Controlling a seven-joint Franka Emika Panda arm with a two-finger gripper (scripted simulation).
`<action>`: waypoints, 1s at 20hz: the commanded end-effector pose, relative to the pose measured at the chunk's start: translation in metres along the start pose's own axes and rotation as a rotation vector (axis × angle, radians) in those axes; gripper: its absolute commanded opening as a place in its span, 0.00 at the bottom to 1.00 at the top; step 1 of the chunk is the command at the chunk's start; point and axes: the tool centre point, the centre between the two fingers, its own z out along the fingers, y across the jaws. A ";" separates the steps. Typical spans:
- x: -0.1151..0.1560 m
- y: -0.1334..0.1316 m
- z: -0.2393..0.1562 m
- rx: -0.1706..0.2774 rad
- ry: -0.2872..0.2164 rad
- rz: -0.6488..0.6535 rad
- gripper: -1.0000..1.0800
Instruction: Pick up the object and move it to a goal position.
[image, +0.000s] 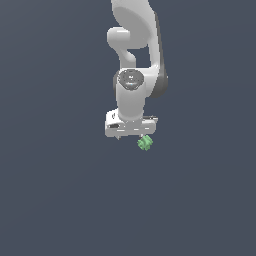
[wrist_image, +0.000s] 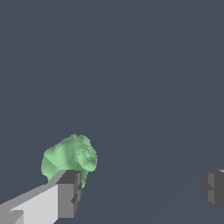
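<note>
Wrist view shows the object (wrist_image: 70, 158), a pale-green, knobbly, irregular lump.

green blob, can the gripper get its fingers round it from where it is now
Probably not yet. The gripper is open, but the green blob sits beside one finger, not in the gap between the two. Nothing else blocks the way, so a small sideways shift should centre it.
</note>
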 end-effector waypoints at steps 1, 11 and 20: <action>-0.003 -0.011 0.007 -0.003 0.004 -0.065 0.96; -0.020 -0.063 0.036 -0.013 0.024 -0.377 0.96; -0.028 -0.081 0.046 -0.014 0.032 -0.489 0.96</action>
